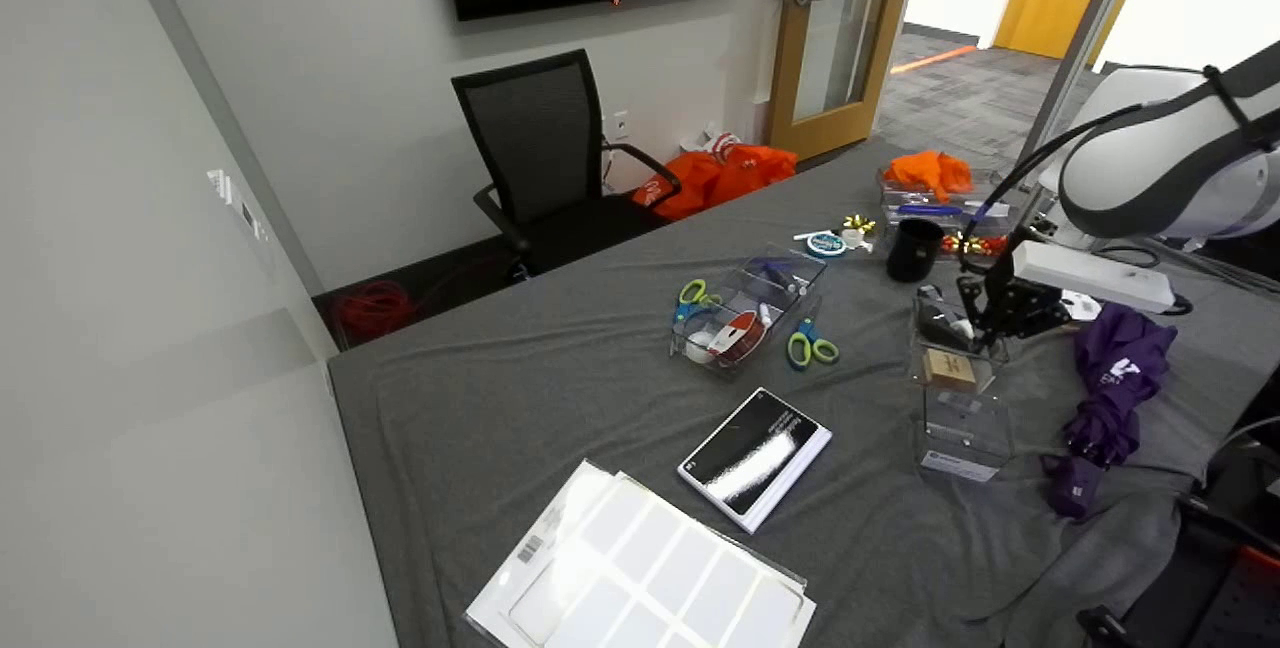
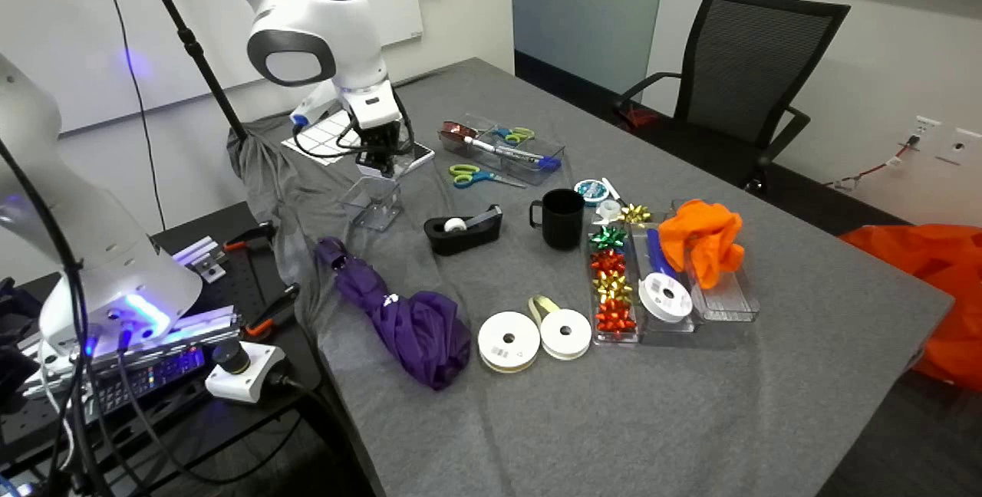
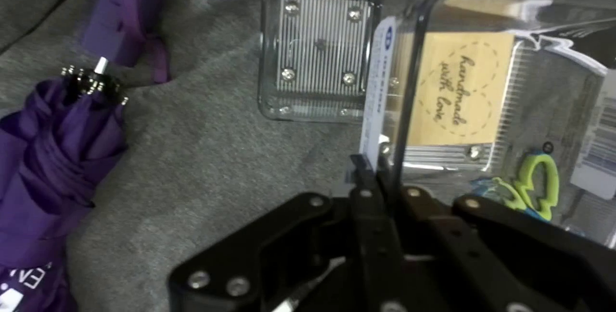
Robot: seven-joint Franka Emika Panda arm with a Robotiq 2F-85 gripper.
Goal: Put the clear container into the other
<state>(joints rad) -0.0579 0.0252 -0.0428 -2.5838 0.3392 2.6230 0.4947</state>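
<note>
My gripper (image 3: 374,168) is shut on the near wall of a see-through tub, the clear container (image 3: 415,61), and holds it above the table. A tan "handmade with love" card (image 3: 459,88) appears to lie on its ribbed bottom. In an exterior view the held tub (image 1: 985,370) hangs below the gripper (image 1: 985,333). The other (image 3: 320,45), also a see-through tub, stands upright on the cloth, up and left of the held tub in the wrist view. It shows in both exterior views (image 1: 962,433) (image 2: 374,209). Which tub is larger is hard to judge.
A purple umbrella (image 3: 57,158) lies beside the tubs. A black tape dispenser (image 2: 464,230) and black mug (image 2: 561,217) stand nearby. A black-and-white box (image 1: 755,458), scissors (image 1: 810,346) and a filled clear organizer (image 1: 745,313) lie on the other side.
</note>
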